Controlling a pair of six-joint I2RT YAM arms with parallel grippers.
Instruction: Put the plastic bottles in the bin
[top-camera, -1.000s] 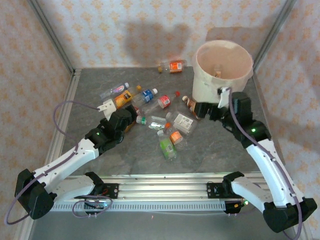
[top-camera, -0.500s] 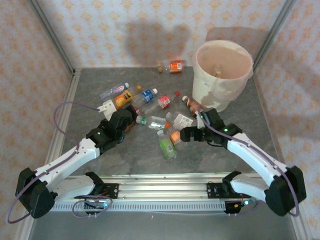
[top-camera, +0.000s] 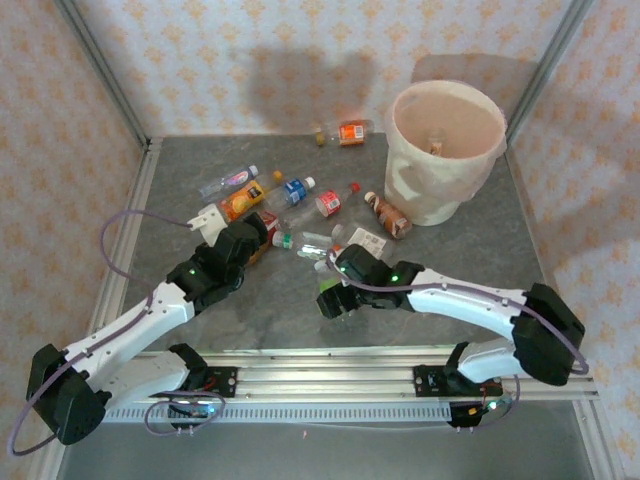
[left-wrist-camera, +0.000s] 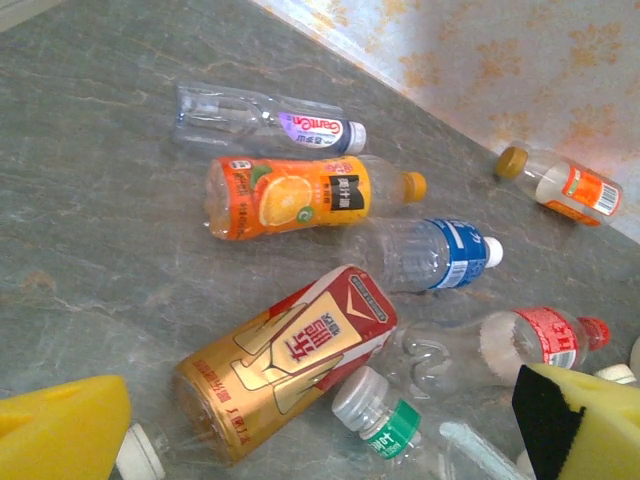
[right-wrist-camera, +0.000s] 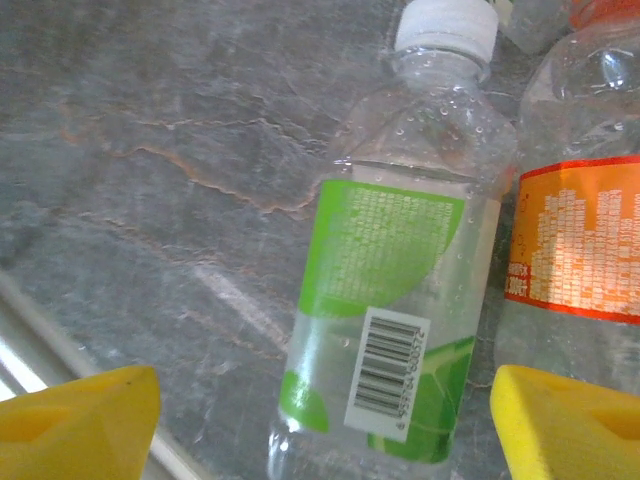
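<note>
Tabletop: green bottle beneath right hand

1 bin, upper right of the top view. 9 bottles in plain sight on the table, mid frame. 2 more sit under the tip of the right arm, so roughly 11. 1 item inside the bin, can't tell what. 2 arms, counting the left arm.

Grey veined stone tabletop under the right claw; pale pink wallpapered walls with orange motifs well beyond it; aluminium rail just in front.
</note>
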